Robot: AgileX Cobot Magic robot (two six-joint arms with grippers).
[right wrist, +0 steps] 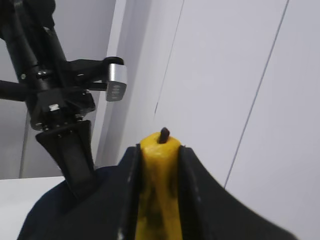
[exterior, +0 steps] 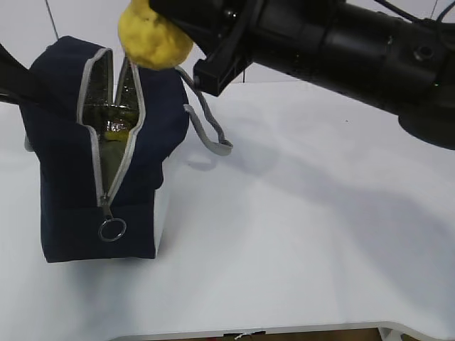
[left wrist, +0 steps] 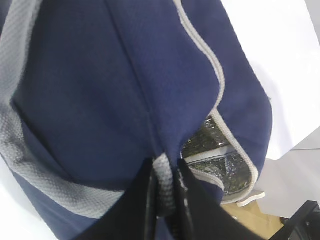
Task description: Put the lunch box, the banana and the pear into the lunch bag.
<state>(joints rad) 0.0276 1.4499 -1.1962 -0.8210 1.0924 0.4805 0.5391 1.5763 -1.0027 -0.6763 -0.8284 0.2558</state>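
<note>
The right gripper (right wrist: 159, 190) clenches the pear (exterior: 152, 35), held just above the lunch bag's (exterior: 64, 149) unzipped mouth. The left gripper (left wrist: 165, 200) pinches the grey webbing handle (left wrist: 162, 180) on the bag's top. Something yellow lies inside the bag.

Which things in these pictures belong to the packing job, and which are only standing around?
Part of the job:
- pear, held in the right gripper above the bag opening
- lunch bag, unzipped, its handle strap pinched by the left gripper
- something yellow already inside the bag, too hidden to name

Only around:
- white table
- white wall panels
</note>
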